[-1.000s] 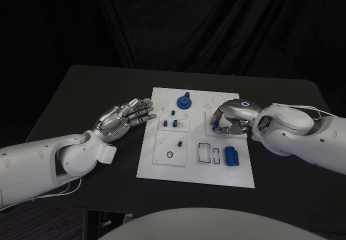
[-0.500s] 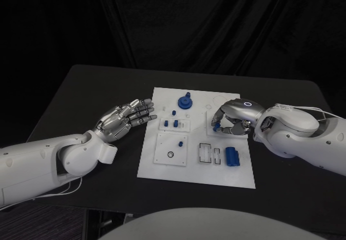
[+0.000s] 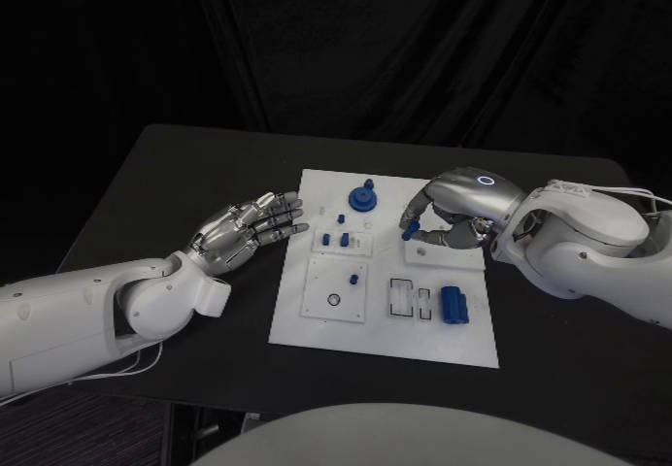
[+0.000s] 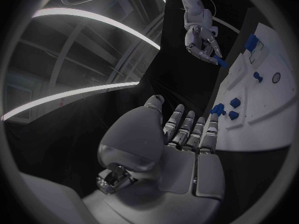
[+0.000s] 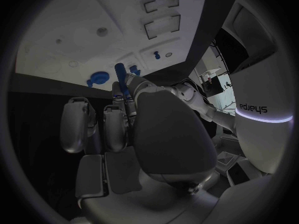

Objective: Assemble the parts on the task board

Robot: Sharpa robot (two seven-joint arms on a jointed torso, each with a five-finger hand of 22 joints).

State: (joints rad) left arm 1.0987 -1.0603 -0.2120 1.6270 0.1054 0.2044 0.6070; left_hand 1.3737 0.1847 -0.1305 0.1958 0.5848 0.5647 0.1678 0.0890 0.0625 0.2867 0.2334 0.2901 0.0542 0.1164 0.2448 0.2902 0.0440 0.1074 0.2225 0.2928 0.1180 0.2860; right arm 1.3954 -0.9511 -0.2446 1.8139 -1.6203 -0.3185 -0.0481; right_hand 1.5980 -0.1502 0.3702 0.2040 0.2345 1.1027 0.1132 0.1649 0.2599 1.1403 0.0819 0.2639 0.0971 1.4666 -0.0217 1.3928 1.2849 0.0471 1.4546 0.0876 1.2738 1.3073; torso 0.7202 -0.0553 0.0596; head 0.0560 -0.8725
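Raised since a second ago: right hand (image 3: pixel 455 209), fingers pinching a blue peg (image 3: pixel 411 232) above the task board's (image 3: pixel 386 330) two o'clock area. Left hand (image 3: pixel 246 230): palm sideways, fingers spread, over bench (image 3: pixel 168 175) at board's nine o'clock.

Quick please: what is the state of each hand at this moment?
Left hand: open, fingers apart, holding nothing, beside the task board.
Right hand: pinches a small blue peg above the board.

The robot's white body (image 5: pixel 264 109) bears upside-down lettering "sharpa".
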